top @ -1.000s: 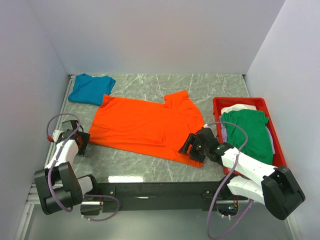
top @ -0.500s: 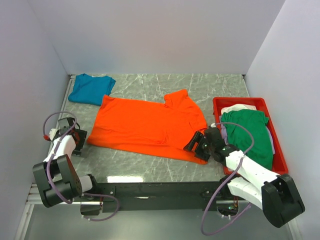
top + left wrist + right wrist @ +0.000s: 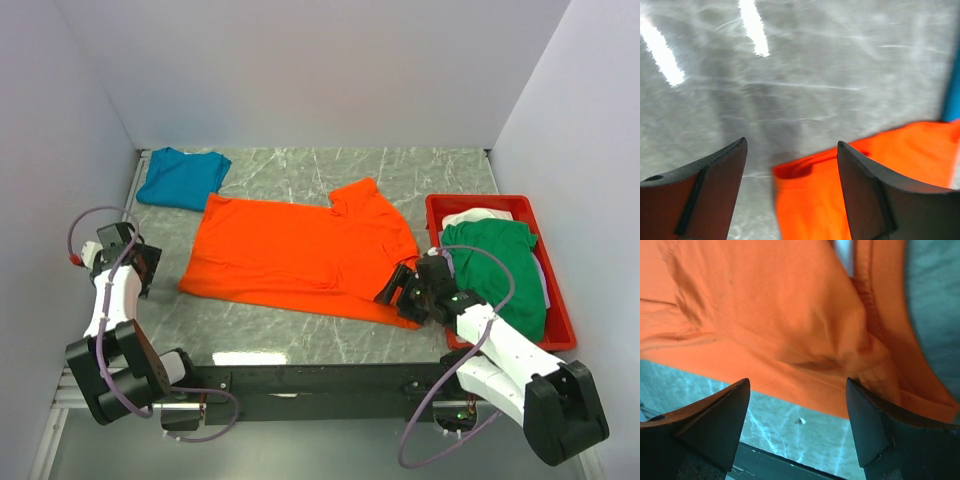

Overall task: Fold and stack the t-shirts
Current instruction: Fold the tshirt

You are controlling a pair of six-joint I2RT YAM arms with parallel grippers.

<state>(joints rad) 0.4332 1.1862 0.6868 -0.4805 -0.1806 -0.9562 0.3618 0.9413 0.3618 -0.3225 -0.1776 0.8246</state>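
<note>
Seen from above, a grey marble table point(image 3: 300, 170) holds a bright orange t-shirt point(image 3: 295, 255) spread flat across its middle, with the collar toward the right. A teal blue t-shirt point(image 3: 182, 177) lies folded in the far left corner, just beyond the orange one's hem. At the right edge sits a red tray point(image 3: 480, 201) containing a crumpled green t-shirt point(image 3: 500, 265) lying over a white t-shirt point(image 3: 475, 216), which peeks out at the tray's far end. The left gripper point(image 3: 138, 266) is near the table's left edge, apart from the orange shirt's near left corner; its wrist camera shows the fingers point(image 3: 715, 165) spread wide with nothing between them, the corner of orange cloth point(image 3: 810, 200) below on the marble. The right gripper point(image 3: 400, 290) is at the orange shirt's near right corner, beside the tray; its wrist camera shows its jaws spread wide above wrinkled orange fabric point(image 3: 765, 305), pinching nothing.
</note>
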